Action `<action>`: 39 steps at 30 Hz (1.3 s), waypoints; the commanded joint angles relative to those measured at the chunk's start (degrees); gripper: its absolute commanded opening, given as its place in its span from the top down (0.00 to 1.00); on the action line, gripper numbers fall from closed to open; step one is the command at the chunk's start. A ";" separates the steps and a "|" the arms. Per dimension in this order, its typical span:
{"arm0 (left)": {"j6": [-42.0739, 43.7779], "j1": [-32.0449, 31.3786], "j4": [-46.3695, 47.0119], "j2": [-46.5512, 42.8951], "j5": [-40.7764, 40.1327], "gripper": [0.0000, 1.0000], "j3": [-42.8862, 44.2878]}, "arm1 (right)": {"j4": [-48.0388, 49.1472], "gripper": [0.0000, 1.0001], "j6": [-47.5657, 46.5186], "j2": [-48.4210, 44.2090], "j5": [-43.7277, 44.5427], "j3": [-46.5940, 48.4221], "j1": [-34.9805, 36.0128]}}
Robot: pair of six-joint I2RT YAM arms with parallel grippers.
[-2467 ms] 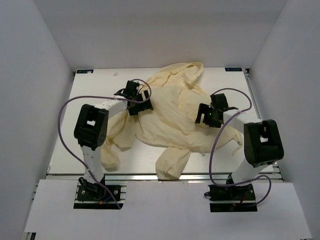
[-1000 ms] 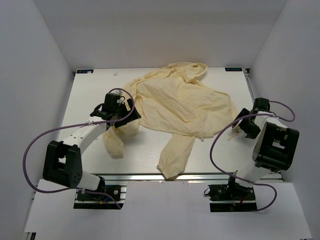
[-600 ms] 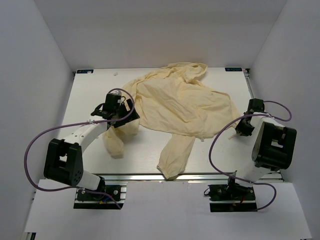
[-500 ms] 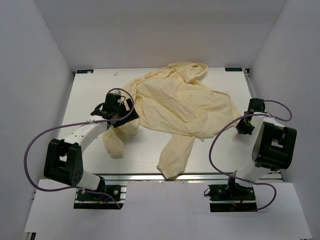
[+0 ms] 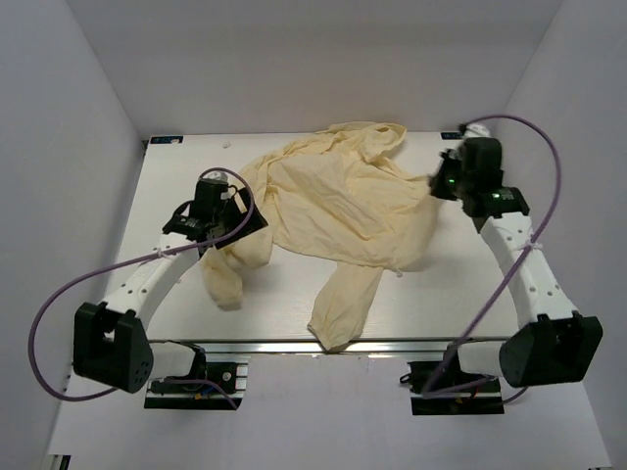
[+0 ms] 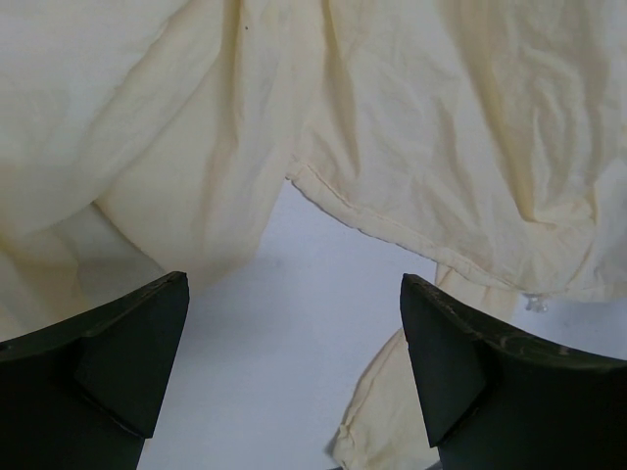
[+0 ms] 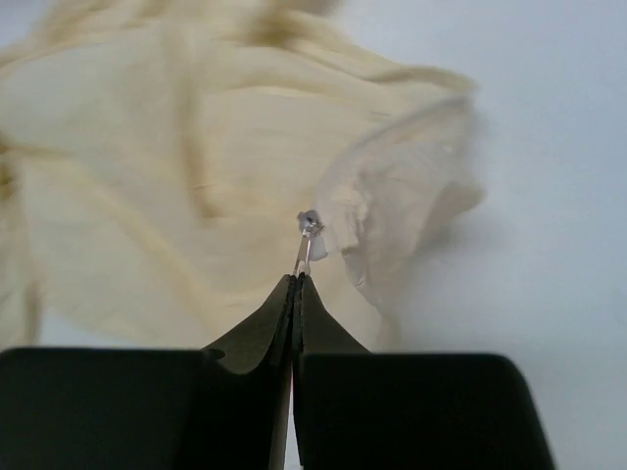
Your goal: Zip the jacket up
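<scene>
Counter: white surface carrying the jacket; my two arms are bolted at its near edge.

Jacket: pale yellow thin fabric, lying crumpled across the middle and far part of the counter. It is bunched in folds toward the far edge. From above I cannot tell how far the zip is closed.

Sleeve: runs from the jacket body toward the near edge of the counter, its end close to the rim.

Second sleeve: folded on the left side, just beside my left pincer.

Right arm: reaches along the right side to the jacket's right edge.

Left arm: reaches to the jacket's left edge.

Left pincer: jaws wide apart and holding nothing. It hangs above bare counter, with a hemmed jacket edge and folds just ahead of it.

Right pincer: jaws pressed together, their tips clamped on the zip pull at the jacket's right edge.

Zip pull: small silver metal tab, standing upright out of my right pincer's tips. Thin fabric is gathered just beside it.
</scene>
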 commanded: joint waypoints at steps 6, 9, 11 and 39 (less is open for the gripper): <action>-5.60 -0.08 -13.39 -14.48 -9.42 0.02 4.24 | -2.88 1.00 1.69 1.03 -0.79 6.26 37.06; -7.53 -0.08 -18.04 -18.45 -13.54 0.02 4.85 | -1.39 1.00 3.27 6.92 -1.65 8.11 48.07; -8.69 -0.17 -20.51 -22.32 -15.93 0.02 5.73 | 2.82 1.00 4.58 12.01 -4.11 7.68 51.88; -5.61 -3.06 -5.06 -16.53 9.83 0.02 -6.66 | 1.69 0.11 34.53 -5.01 3.16 -26.33 61.29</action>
